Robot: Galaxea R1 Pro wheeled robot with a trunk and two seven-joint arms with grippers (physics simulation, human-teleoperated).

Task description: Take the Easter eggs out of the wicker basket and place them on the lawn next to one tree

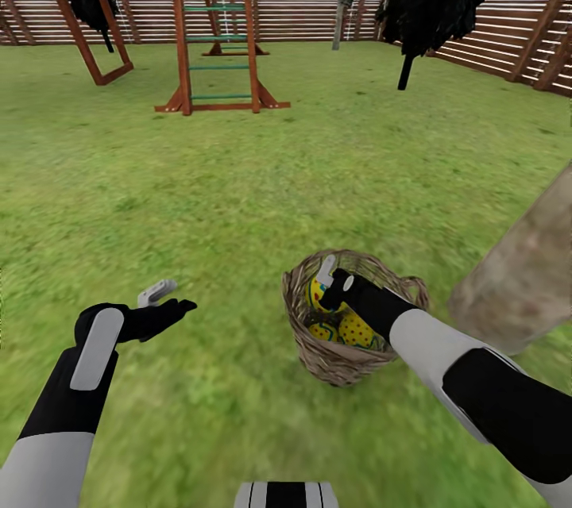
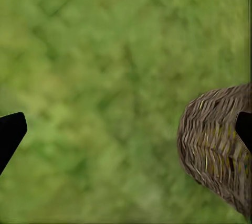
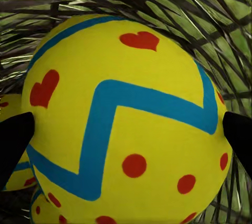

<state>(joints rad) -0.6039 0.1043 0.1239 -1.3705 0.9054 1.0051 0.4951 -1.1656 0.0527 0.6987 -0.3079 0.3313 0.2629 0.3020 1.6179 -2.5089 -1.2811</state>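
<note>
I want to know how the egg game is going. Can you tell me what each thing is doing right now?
Easter eggs: in the basket, none out yet.
Wicker basket: upright on the lawn, beside the tree.
Right gripper: down in the basket, fingers either side of one egg; grip unclear.
Left gripper: open, empty, above the grass.

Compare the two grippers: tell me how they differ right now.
The right gripper is down inside the wicker basket, its jaws set on either side of a yellow egg; the left gripper is over bare lawn beside the basket. The right has an egg between its jaws, though whether they grip it I cannot tell; the left is open with nothing between them. Both have black wrists on white forearms.
</note>
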